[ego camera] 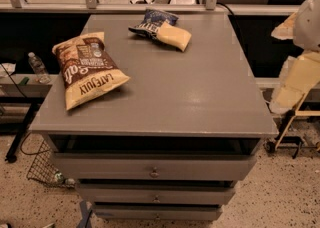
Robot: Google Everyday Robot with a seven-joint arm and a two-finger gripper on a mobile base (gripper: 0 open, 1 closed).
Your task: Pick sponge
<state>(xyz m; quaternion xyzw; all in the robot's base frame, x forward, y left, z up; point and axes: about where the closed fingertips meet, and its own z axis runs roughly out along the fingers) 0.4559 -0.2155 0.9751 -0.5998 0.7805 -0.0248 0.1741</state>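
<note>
The sponge (174, 36), a small pale yellow soft block, lies at the far middle of the grey cabinet top (190, 92). It rests against a small dark blue snack bag (151, 22) just behind and to its left. My arm, pale and bulky, hangs at the right edge of the camera view. Its gripper (286, 97) is beside the cabinet's right side, well away from the sponge and holding nothing that I can see.
A large tan-and-brown chip bag (87, 69) lies on the left part of the top. The cabinet has drawers (154, 169) below its front. A water bottle (37, 67) stands on a low shelf at left. A wire basket (42, 167) sits on the floor. A railing runs behind.
</note>
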